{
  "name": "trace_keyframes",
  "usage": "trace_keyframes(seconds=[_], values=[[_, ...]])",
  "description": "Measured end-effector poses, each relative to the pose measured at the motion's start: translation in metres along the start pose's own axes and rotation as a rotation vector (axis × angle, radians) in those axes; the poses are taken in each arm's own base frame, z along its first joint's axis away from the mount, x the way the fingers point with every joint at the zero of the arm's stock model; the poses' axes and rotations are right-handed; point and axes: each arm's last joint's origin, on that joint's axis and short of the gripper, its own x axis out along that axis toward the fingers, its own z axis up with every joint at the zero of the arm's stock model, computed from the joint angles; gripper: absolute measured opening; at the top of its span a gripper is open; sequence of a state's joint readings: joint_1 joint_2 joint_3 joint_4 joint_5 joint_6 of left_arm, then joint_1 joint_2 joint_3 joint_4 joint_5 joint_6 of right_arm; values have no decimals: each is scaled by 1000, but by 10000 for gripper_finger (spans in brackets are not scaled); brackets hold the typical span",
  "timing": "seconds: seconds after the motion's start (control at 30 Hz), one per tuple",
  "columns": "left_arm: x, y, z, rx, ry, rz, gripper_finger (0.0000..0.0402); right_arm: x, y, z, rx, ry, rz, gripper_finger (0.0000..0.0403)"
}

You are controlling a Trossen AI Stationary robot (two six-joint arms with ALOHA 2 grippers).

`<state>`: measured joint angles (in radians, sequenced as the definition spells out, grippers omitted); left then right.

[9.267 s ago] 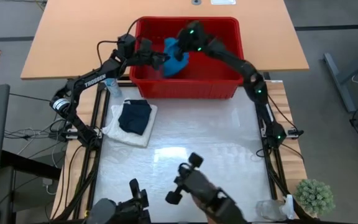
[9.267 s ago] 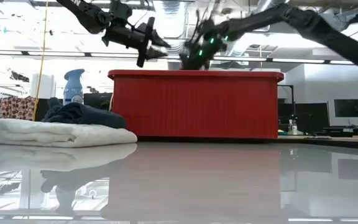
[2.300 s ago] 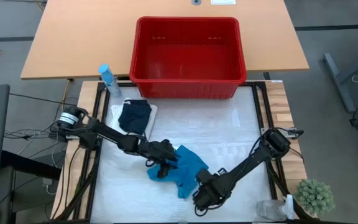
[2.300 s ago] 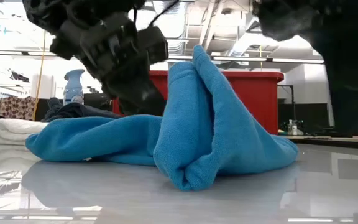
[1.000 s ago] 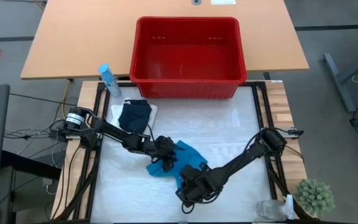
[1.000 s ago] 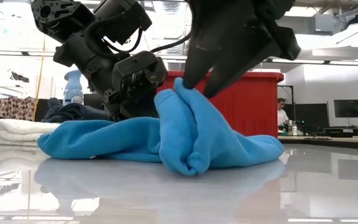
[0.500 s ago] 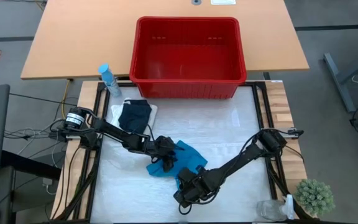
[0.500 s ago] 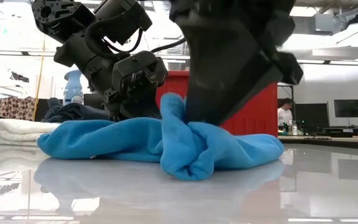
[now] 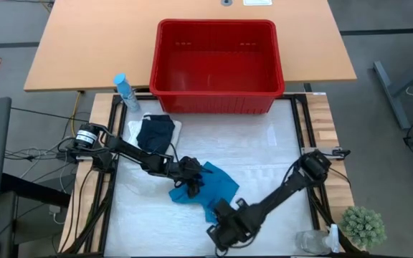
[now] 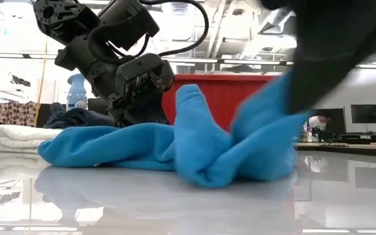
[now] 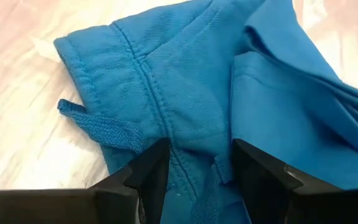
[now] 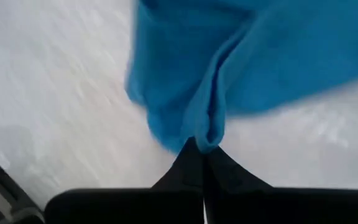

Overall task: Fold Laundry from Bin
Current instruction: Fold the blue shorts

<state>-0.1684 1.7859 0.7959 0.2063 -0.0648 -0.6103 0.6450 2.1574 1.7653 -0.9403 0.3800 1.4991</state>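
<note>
On the left, a spray bottle point(image 9: 122, 89) stands by the table's edge, and beside it the navy cloth point(image 9: 155, 133) sits folded on the white one point(image 9: 135, 149). Centre table, the left gripper point(image 9: 190, 182) presses down over the teal cloth point(image 9: 214, 186), fingers point(image 11: 148, 174) spread apart astride a seam. Just right and nearer the front, the right gripper point(image 9: 217, 213) has its jaws clamped tight on a fold of that teal cloth, lifting the edge. Behind, the bin point(image 9: 216, 102) rests across the table's far edge.
</note>
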Motion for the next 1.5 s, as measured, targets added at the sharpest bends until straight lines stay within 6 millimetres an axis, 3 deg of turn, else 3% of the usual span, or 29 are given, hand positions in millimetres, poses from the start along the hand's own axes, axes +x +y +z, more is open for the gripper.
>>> trace_keyframes(seconds=[0.27,0.53,0.73,0.87,0.97,1.13,1.3,1.5], values=[[0,1,-2,-2,26,10,169,-9,-13,-43,131,7,-81,31],[0,2,-3,-25,32,14,169,-13,-21,-59,228,33,-147,64],[0,1,-3,-28,45,-1,169,-21,-32,-68,336,-47,-230,81],[0,1,-3,-26,50,-6,169,-31,-30,-45,346,-174,-157,90],[0,1,-3,-27,50,-6,169,-26,-28,-20,265,-190,-159,106],[0,1,-3,-26,50,-6,169,-6,-26,21,98,-51,-187,168],[0,1,-3,-26,53,-9,169,8,-31,55,49,21,-203,239],[0,1,-3,-21,55,-12,169,15,-37,74,-7,69,-219,263]])
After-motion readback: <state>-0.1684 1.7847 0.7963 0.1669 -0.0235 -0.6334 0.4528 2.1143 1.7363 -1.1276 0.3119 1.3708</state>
